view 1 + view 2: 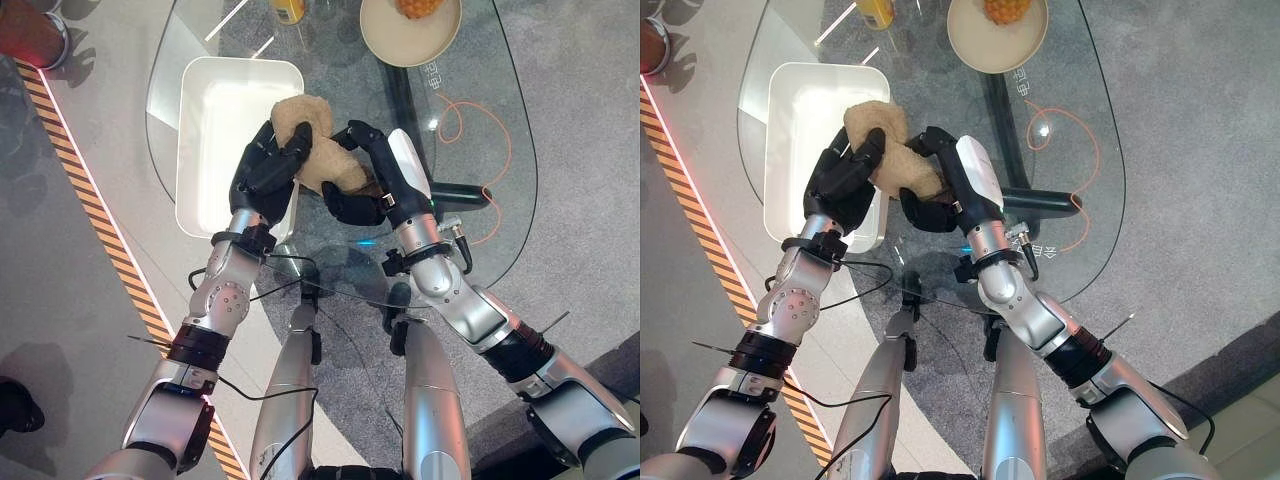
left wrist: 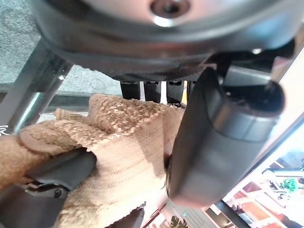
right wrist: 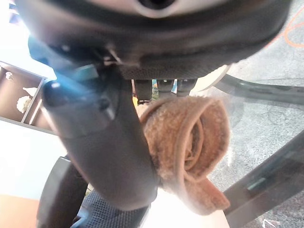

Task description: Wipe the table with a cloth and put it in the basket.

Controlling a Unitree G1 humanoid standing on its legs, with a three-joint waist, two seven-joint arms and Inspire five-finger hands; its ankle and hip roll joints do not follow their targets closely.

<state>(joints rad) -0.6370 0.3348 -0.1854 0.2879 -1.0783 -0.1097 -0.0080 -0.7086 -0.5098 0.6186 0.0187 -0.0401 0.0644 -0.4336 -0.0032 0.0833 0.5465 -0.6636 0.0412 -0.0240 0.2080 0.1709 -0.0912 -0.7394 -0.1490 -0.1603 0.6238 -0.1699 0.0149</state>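
Both of the humanoid's dark hands grip one bunched tan cloth (image 1: 318,150) above a glass table (image 1: 500,120) — the left hand (image 1: 268,172) has its fingers curled over the cloth's near-left side, while the right hand (image 1: 372,180), its back under a white cover, wraps round the opposite side, fingers bent over the top. The cloth sits between the two palms, its upper fold poking out beyond the left hand's fingertips. In the left wrist view the nubbly fabric (image 2: 118,152) fills the space past the thumb (image 2: 209,142), with a finger of the other hand (image 2: 52,175) pressed into it; in the right wrist view the cloth (image 3: 190,142) shows rolled into a loose coil right against the thumb (image 3: 104,137). Just beside and partly beneath the left hand lies a white rectangular basket (image 1: 215,100), its right rim under the cloth's edge — whether the fabric touches the rim cannot be told. Well beyond the right hand stands a cream bowl (image 1: 400,40) holding something orange, with a yellow container (image 1: 288,10) near it at the table's far edge, and an orange cord (image 1: 470,120) loops under the glass off to the right hand's outer side
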